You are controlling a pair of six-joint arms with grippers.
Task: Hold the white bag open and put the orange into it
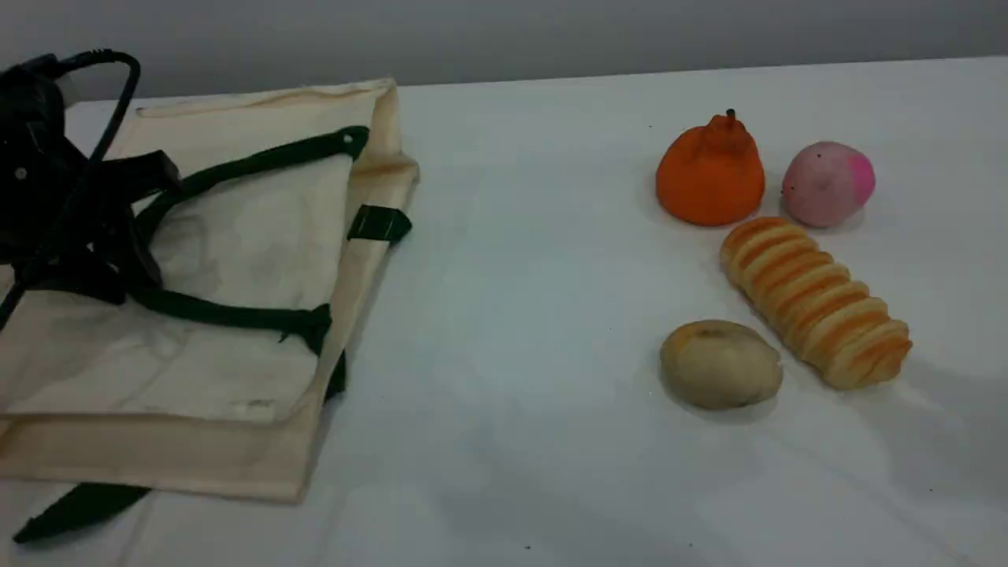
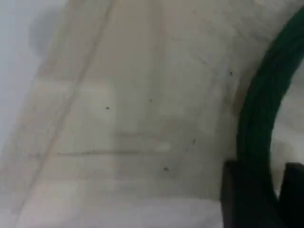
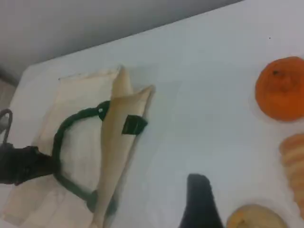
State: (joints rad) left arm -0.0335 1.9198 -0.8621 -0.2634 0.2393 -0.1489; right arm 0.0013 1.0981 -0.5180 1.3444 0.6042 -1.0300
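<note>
The white bag (image 1: 236, 260) lies flat at the table's left, its dark green strap handle (image 1: 260, 165) arching over the top panel. My left gripper (image 1: 138, 236) is low on the bag at the handle's left bend. In the left wrist view the handle (image 2: 259, 118) runs down to the dark fingertips (image 2: 247, 194), which stand either side of it; whether they pinch it does not show. The orange (image 1: 710, 173) sits far right, untouched, also seen as the orange (image 3: 281, 88). My right gripper (image 3: 202, 209) hovers above the table's middle, open and empty.
Around the orange lie a pink round fruit (image 1: 827, 183), a ridged golden bread loaf (image 1: 819, 303) and a beige bun (image 1: 720, 364). A second green strap (image 1: 79, 508) sticks out under the bag's front edge. Cables (image 1: 118, 87) trail from the left arm.
</note>
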